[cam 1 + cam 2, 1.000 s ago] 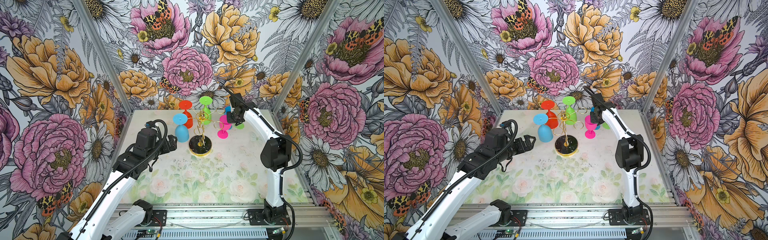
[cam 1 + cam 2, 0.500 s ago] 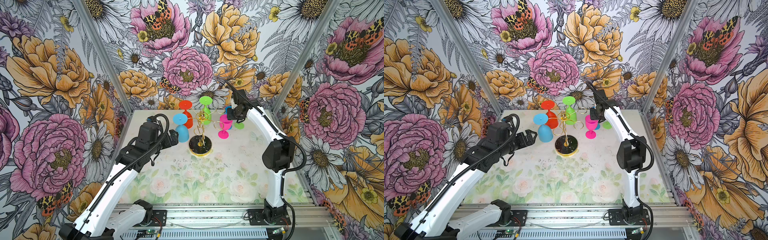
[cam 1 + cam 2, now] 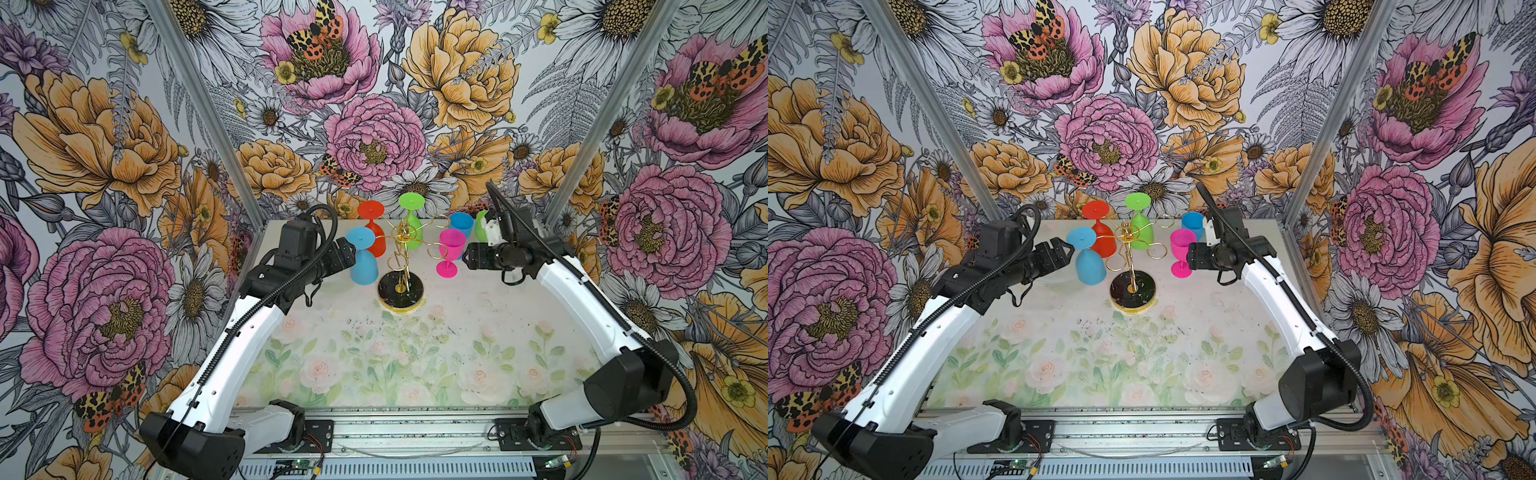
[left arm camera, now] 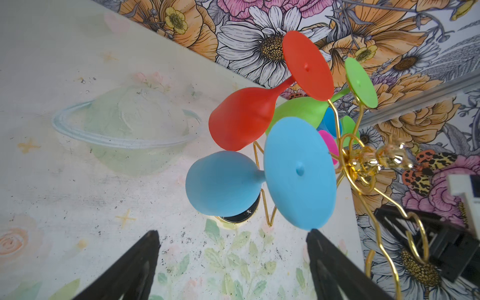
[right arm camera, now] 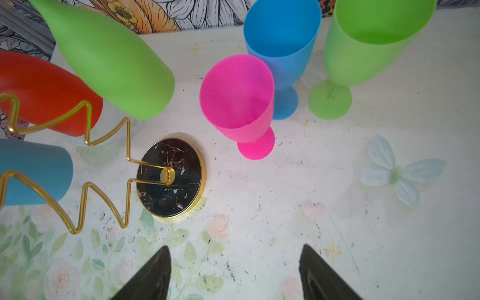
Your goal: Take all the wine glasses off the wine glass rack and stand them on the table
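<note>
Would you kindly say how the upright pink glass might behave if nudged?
The pink glass probably tips easily: a tall bowl above a small foot. It looks like opaque plastic, so likely light and unlikely to shatter.

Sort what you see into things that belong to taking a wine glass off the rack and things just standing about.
Belongs to the job: wine glass rack; hanging blue glass; hanging red glass; hanging green glass; left pincer and right pincer, both open.
Just standing about, already off it: standing pink glass; standing blue glass; standing green glass.
</note>
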You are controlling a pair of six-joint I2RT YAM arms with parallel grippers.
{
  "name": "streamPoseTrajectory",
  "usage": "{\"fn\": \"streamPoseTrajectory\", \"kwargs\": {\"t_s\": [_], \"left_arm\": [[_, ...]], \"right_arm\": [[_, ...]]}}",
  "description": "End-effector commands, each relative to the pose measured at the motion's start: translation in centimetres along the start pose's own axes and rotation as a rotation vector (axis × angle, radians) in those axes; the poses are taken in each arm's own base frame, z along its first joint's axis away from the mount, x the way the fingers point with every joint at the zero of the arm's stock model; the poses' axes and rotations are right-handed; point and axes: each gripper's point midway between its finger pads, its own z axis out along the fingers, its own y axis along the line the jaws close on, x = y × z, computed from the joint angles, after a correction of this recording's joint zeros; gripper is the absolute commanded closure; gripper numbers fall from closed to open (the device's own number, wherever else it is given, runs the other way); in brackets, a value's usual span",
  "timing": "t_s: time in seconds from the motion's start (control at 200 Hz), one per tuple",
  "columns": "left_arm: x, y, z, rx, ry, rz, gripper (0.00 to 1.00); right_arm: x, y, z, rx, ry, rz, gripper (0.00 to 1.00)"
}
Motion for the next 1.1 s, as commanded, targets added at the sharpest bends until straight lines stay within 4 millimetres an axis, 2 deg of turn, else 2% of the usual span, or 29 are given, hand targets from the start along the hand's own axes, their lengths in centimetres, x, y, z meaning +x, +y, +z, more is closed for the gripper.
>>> {"fn": "streamPoseTrajectory", "kwargs": {"t_s": [0.0, 0.13, 0.285, 0.525, 0.901, 1.001, 1.096], "left_arm": [[-1.4, -2.1, -0.1, 0.11, -0.005, -0.039, 0.16], [-1.9, -3.0, 0.6, 0.147, 0.005, -0.051, 0.19], [-2.3, -3.9, 1.1, 0.186, 0.001, -0.059, 0.19], [-2.4, -4.4, 2.3, 0.234, 0.021, -0.11, 0.36], [-2.1, -4.1, 2.4, 0.247, 0.026, -0.154, 0.52], [-1.9, -3.9, 2.4, 0.252, 0.029, -0.161, 0.67], [-1.8, -3.7, 2.4, 0.252, 0.034, -0.169, 0.69]], "right_arm": [[0.6, 1.1, -0.6, -0.096, -0.082, 0.019, 0.22], [2.9, 1.2, -0.8, -0.136, -0.091, 0.039, 0.22], [4.2, 1.6, -1.0, -0.186, -0.124, 0.082, 0.23], [5.3, 1.4, -0.5, -0.206, -0.139, 0.148, 0.24], [5.4, 1.1, -1.1, -0.201, -0.175, 0.176, 0.25], [5.6, 0.9, -1.2, -0.196, -0.181, 0.182, 0.25], [5.6, 0.8, -1.3, -0.192, -0.191, 0.186, 0.25]]}}
